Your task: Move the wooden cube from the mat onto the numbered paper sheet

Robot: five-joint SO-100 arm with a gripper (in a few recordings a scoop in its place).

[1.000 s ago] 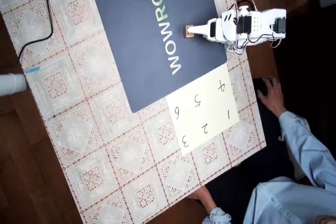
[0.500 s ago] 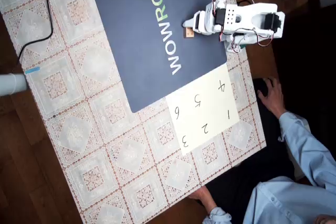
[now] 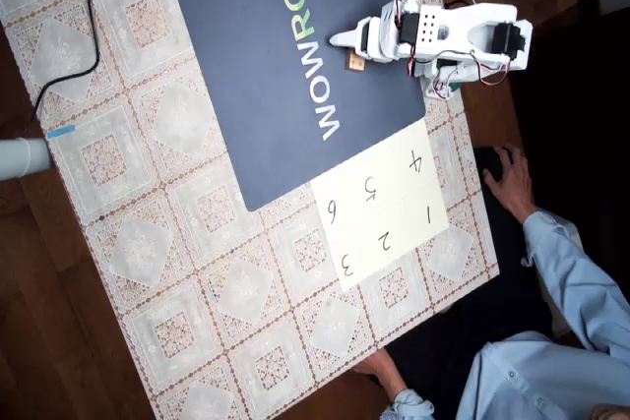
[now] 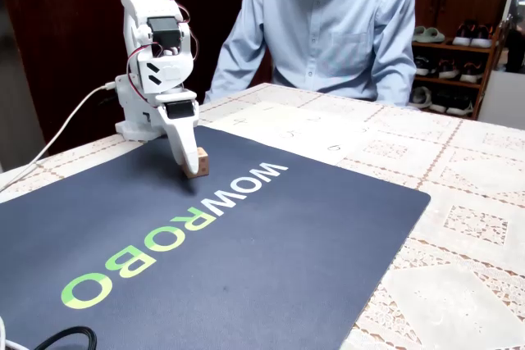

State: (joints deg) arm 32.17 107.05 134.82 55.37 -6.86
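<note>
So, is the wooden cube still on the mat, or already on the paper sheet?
On the mat. The wooden cube rests on the navy mat by the fingers, apart from the numbered paper sheet.

You see a dark navy mat (image 3: 266,66) lettered in white and green, a light-tan wooden cube (image 4: 198,162), a pale cream numbered paper sheet (image 3: 386,206) with dark digits, a white gripper (image 4: 188,159), and a lace-patterned tablecloth (image 3: 148,174).

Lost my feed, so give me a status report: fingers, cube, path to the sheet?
Gripper down at the wooden cube, grip unclear. Cube on the mat. Numbered paper sheet bare; nothing in the way.
</note>
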